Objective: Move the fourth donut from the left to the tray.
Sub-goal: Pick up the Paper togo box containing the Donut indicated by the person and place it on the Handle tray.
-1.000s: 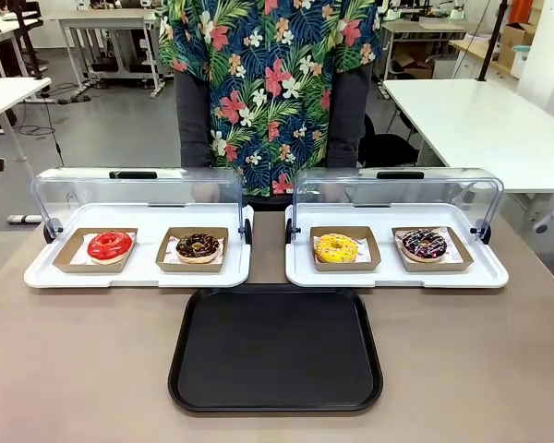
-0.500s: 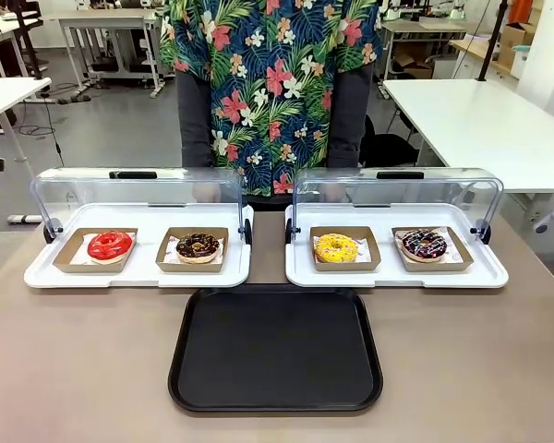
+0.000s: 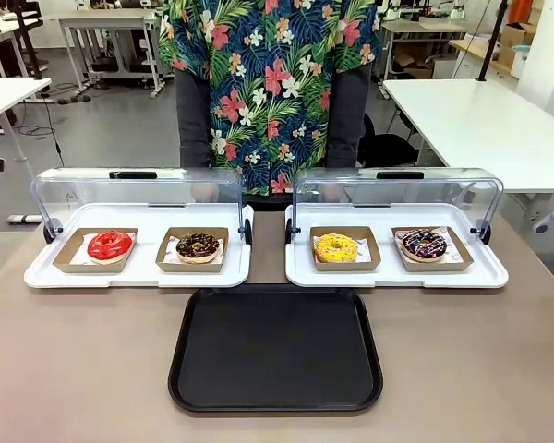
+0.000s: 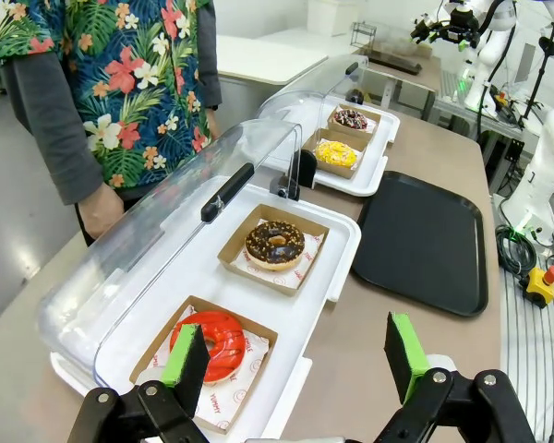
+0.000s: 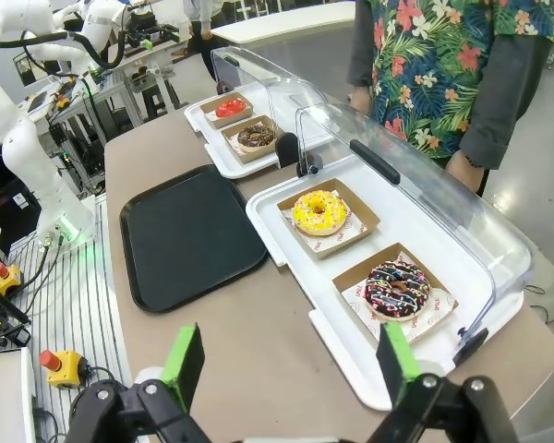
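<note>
The right gripper [image 5: 291, 365] has its jaws spread wide with nothing between the green pads, and the fourth donut [image 5: 397, 288] lies ahead of it, off towards the picture's right side of the gap, just above the tip of that side's finger as the right wrist view frames it, but clear of both pads. The donut sits in its brown cardboard holder [image 5: 351, 277] on the right-hand white display tray [image 5: 286, 235], at that tray's outer end, with the yellow donut [image 5: 319, 211] beside it nearer the middle of the table [image 5: 249, 351]. The tray [image 5: 189, 235] lies bare on the table, across the yellow donut from the fourth donut and well apart from it. The left gripper [image 4: 295, 355] is likewise wide open and holds nothing; in its view the nearest thing is the red donut [image 4: 212, 334], then the chocolate donut with crumbs [image 4: 275, 243], while the fourth donut shows far off at the end of the row, small there, but with its sprinkles still to be made out. Both clear lids [image 3: 397, 189] stand raised on the far side of the donuts. The hands of the person [image 3: 268, 83] are seen only dimly through them in the front view, and the person is cut off by the top edge. The bodies of both grippers are cut off by the bottom edge of their wrist views, and the right gripper's finger covers part of the display tray's near rim.
</note>
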You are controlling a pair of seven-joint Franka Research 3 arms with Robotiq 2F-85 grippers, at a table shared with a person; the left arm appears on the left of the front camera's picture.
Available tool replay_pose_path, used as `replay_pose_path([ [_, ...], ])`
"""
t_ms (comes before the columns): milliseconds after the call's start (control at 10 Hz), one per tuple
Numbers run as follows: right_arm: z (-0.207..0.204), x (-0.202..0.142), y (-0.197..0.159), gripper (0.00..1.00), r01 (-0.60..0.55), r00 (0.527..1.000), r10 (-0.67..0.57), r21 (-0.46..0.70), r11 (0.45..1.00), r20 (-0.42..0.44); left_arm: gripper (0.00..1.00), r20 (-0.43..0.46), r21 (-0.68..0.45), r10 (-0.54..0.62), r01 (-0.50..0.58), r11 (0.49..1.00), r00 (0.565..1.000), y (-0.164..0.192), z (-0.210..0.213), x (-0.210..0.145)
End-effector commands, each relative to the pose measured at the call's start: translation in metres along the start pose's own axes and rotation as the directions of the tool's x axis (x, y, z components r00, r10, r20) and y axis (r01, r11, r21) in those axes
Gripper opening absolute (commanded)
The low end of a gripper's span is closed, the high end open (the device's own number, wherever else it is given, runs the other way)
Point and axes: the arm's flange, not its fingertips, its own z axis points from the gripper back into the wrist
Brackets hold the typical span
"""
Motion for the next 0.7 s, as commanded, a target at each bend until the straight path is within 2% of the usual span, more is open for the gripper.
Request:
replay_pose_path([
  [0, -0.0004, 0.0022, -0.0023, 1.0, -0.027, 0.999, 0.027, -0.001, 1.0, 0.027, 1.0, -0.009, 0.0, -0.003, 0.003, 1.0, 1.0, -0.0004, 0.0, 0.0006],
  [600, -0.0004, 0.0022, -0.0023, 1.0, -0.027, 0.999, 0.027, -0.001, 1.0, 0.027, 1.0, -0.009, 0.0, -0.003, 0.003, 1.0, 1.0, -0.0004, 0.0, 0.0006],
])
